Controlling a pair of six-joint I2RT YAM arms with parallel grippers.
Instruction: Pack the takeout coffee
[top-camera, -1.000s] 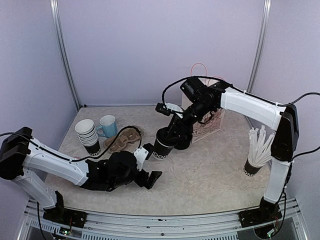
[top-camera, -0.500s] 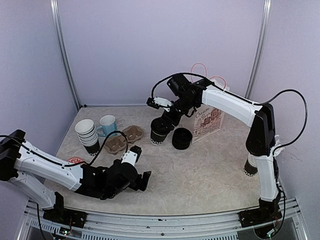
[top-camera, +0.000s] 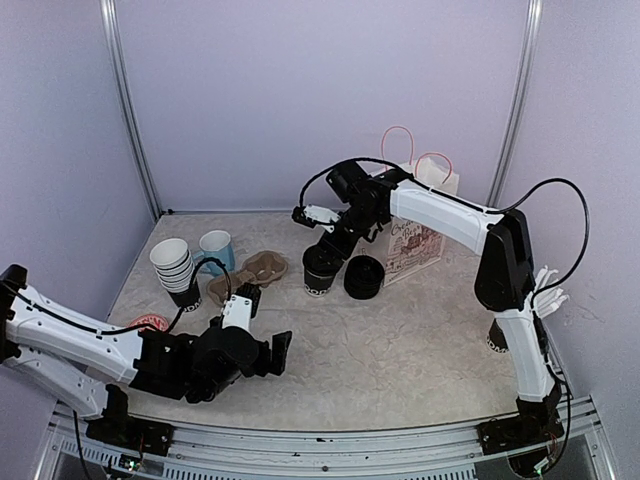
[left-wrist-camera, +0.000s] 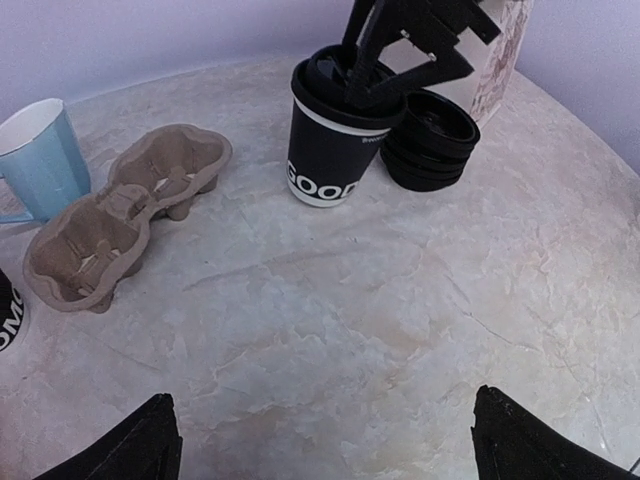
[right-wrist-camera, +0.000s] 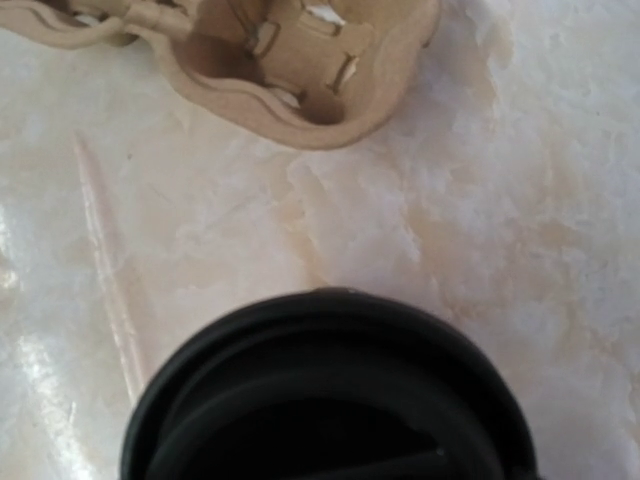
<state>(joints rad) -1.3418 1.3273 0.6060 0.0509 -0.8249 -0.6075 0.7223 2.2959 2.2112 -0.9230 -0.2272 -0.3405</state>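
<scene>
One takeout coffee cup (top-camera: 320, 276), black with a black lid and white lettering, stands upright on the table beside the cardboard cup carrier (top-camera: 250, 275). My right gripper (top-camera: 335, 243) comes down on its lid from above. In the left wrist view the right gripper (left-wrist-camera: 395, 65) has fingers on both sides of the lid of the cup (left-wrist-camera: 325, 160); whether they press on it I cannot tell. The lid (right-wrist-camera: 330, 400) fills the bottom of the right wrist view, with the carrier (right-wrist-camera: 300, 60) beyond it. My left gripper (top-camera: 268, 352) hangs low near the front, open and empty (left-wrist-camera: 325, 440).
A stack of black lids (top-camera: 364, 277) lies right of the cup, with a paper bag (top-camera: 418, 240) behind. A blue mug (top-camera: 216, 250) and a nested stack of lidless cups (top-camera: 175, 268) stand at the left. A cup of straws (top-camera: 497, 338) stands far right. A thin pale crease in the table surface runs by the carrier.
The right gripper has carried the lidded cup back and left, nearer the carrier, where it now stands. The left arm has drawn back toward the near left.
</scene>
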